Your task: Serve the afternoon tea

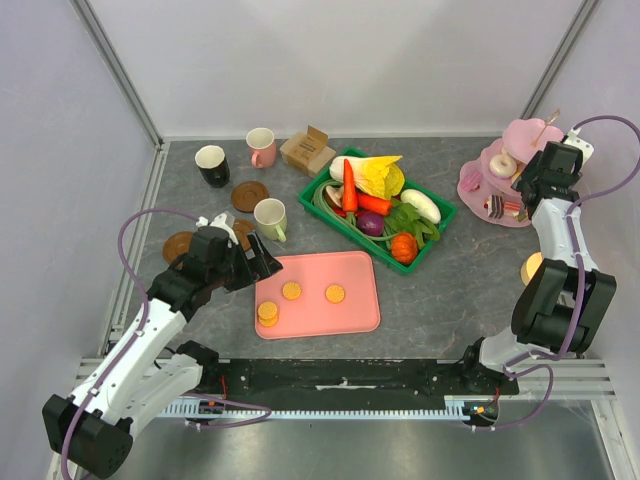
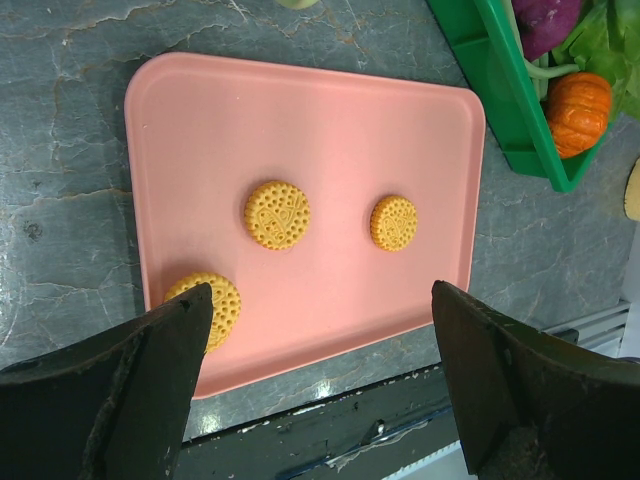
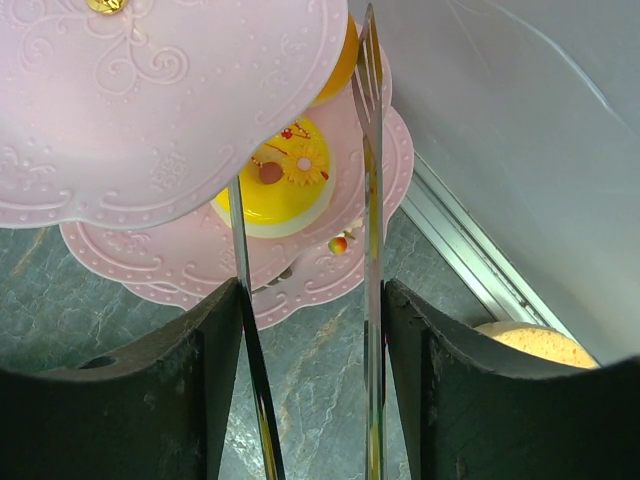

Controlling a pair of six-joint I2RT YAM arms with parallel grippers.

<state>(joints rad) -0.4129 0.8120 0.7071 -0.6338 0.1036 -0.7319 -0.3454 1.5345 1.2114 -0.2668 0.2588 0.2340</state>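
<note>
Four round orange biscuits [image 2: 277, 214] [image 2: 394, 222] [image 2: 215, 300] lie on the pink tray [image 1: 355, 305]. My left gripper [image 2: 320, 292] hangs open over the tray's far-left corner with nothing between its fingers. At the far right stands a pink tiered stand [image 1: 480, 185] with an iced donut [image 1: 503, 165] and a striped cake slice [image 1: 497, 207] on it. My right gripper [image 3: 312, 300] holds metal tongs [image 3: 372, 200], whose two blades stand apart and reach under the stand's upper plate [image 3: 150, 100] toward a yellow iced sweet [image 3: 280, 190]. Black [image 1: 212, 165], pink [image 1: 261, 147] and pale-green [image 1: 271, 219] mugs stand at the back left among brown coasters [image 1: 250, 195].
A green basket [image 1: 440, 215] of toy vegetables sits beyond the tray, with a small cardboard box [image 1: 307, 150] behind it. A pale orange round thing [image 1: 532, 268] lies on the table by the right arm. White walls and a metal rail [image 3: 470, 260] close in behind the stand.
</note>
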